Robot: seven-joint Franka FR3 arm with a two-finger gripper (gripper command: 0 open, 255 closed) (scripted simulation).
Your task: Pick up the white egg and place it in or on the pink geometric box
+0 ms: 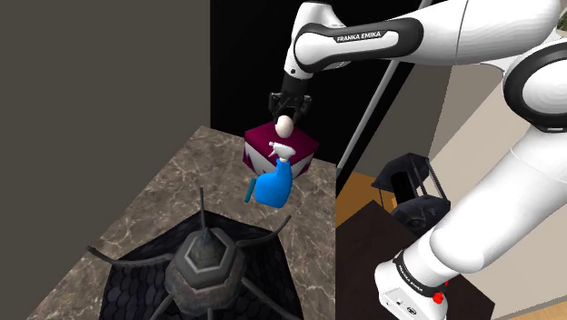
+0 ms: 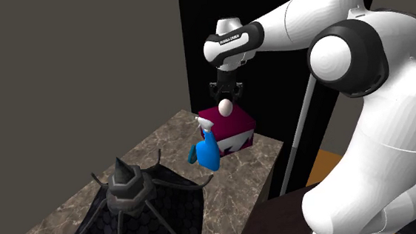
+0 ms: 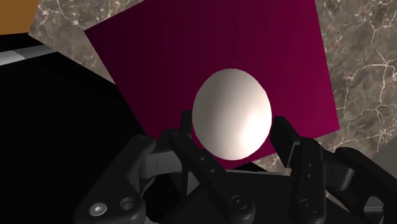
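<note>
**Arm** [image 1: 363, 36]: white, reaching from the stand toward the shoulder view's upper left, wrist turned down over the far end of the counter.

**Counter** [image 1: 173, 191]: brown veined stone top against a grey wall, with a black area beyond its far end.

**Spiked ornament** [image 1: 204, 264]: black and ribbed, at the near end of the counter, well apart from the work.

**Box** [image 2: 238, 124]: deep magenta with white-patterned sides and a flat closed top, standing at the counter's far end.

**Spray bottle** [image 1: 273, 186]: blue with a white head, just beside the box on its near side. Contact between the two cannot be confirmed.

**Gripper** [image 2: 225, 96]: black, pointing down above the box. The jaws are drawn in narrow and clasp the egg, one finger on each flank in the wrist view.

**Egg** [image 3: 232, 114]: white, held clear of the counter and hanging over the box top. The wrist view sets the magenta top behind most of it, though it appears nearer one edge than the centre. The gap below it is poorly shown and seems small.

**Finding:** pick-up looks complete and the carry essentially finished, so placement is the step in hand. The next move calls for a small shift toward the top's centre, a short straight descent until the egg rests on it, then a gentle opening. A round egg may roll off a flat top, and the bottle's head stands close by.
</note>
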